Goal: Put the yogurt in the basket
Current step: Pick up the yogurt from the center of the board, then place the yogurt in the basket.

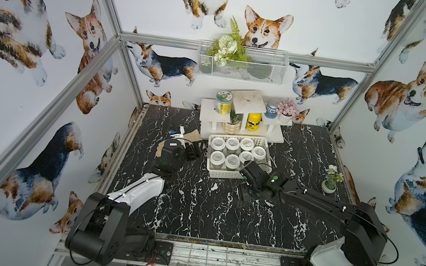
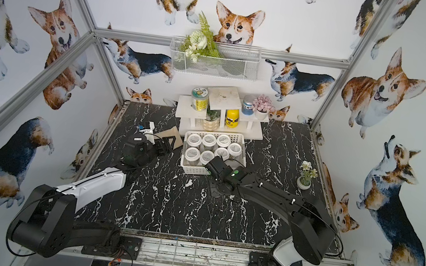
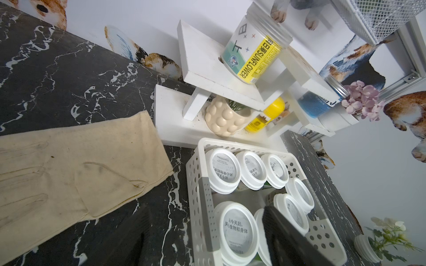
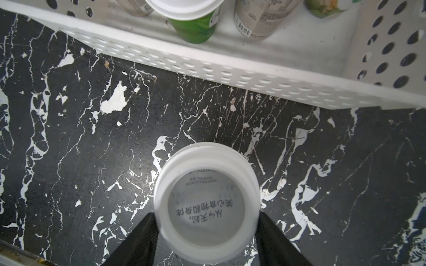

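The white perforated basket (image 1: 224,174) (image 2: 195,169) stands mid-table with several white-lidded yogurt jars (image 1: 217,157) (image 2: 192,153) upright in it. My right gripper (image 1: 245,170) (image 2: 212,165) is at the basket's near right corner. In the right wrist view my right gripper (image 4: 206,221) is shut on one yogurt jar's lid (image 4: 206,202), a black finger on each side. That jar is over the table, just outside the basket wall (image 4: 207,66). My left gripper (image 1: 196,149) (image 2: 167,145) (image 3: 207,241) hangs left of the basket (image 3: 198,184), open with nothing in it.
A beige glove (image 3: 80,179) (image 1: 191,136) lies left of the basket, under my left gripper. Behind the basket is a white tiered stand (image 1: 243,115) holding a taller labelled jar (image 1: 223,102), a yellow bottle (image 1: 253,121) and small pots. A small potted plant (image 1: 330,182) sits at the right.
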`<move>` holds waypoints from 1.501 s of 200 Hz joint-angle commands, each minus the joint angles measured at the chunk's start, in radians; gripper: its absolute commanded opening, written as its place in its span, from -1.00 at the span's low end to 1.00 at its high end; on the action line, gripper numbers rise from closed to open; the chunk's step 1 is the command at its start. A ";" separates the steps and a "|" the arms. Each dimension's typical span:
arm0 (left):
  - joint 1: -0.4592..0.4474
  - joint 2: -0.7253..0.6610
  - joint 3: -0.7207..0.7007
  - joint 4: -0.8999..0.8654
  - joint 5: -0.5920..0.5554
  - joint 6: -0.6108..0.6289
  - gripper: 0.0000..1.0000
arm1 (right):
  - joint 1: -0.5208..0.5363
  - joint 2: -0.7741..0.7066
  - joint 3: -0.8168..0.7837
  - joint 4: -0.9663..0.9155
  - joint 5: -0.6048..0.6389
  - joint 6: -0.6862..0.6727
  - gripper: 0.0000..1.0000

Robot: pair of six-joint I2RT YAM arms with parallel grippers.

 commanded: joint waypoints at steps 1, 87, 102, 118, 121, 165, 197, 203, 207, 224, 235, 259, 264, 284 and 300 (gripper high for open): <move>0.001 0.003 0.001 0.024 0.007 0.002 0.63 | 0.000 -0.018 0.022 -0.028 0.019 -0.012 0.38; 0.001 0.004 0.002 0.023 0.006 0.001 0.63 | -0.004 -0.046 0.139 -0.068 -0.028 -0.033 0.39; 0.001 0.003 0.003 0.022 0.007 0.001 0.63 | -0.011 -0.034 0.177 -0.089 -0.024 -0.040 0.39; 0.001 0.004 0.003 0.022 0.006 0.002 0.63 | -0.021 -0.022 0.217 -0.106 -0.024 -0.049 0.39; 0.002 0.003 0.002 0.022 0.007 0.001 0.63 | -0.023 -0.020 0.225 -0.107 -0.024 -0.052 0.39; 0.001 0.001 0.001 0.022 0.006 0.001 0.63 | -0.092 -0.002 0.317 -0.141 -0.035 -0.094 0.40; 0.001 0.003 0.002 0.022 0.007 0.001 0.63 | -0.178 0.015 0.357 -0.137 -0.062 -0.142 0.40; 0.001 0.003 0.002 0.022 0.007 0.001 0.63 | -0.194 0.024 0.364 -0.139 -0.065 -0.153 0.40; 0.001 0.004 0.003 0.021 0.006 0.000 0.63 | -0.204 0.028 0.369 -0.139 -0.067 -0.159 0.40; 0.001 0.003 0.002 0.022 0.007 0.001 0.63 | -0.241 0.046 0.383 -0.137 -0.073 -0.184 0.40; 0.002 0.003 0.003 0.021 0.007 0.002 0.63 | -0.262 0.057 0.387 -0.133 -0.075 -0.198 0.40; 0.002 0.004 0.002 0.021 0.007 0.001 0.63 | -0.308 0.073 0.387 -0.118 -0.086 -0.224 0.40; 0.002 0.004 0.004 0.022 0.007 0.001 0.63 | -0.315 0.076 0.386 -0.116 -0.087 -0.229 0.40; 0.002 0.004 0.003 0.021 0.005 0.001 0.63 | -0.341 0.089 0.383 -0.105 -0.087 -0.244 0.40; 0.002 0.004 0.003 0.021 0.005 0.002 0.63 | -0.356 0.100 0.372 -0.097 -0.088 -0.253 0.40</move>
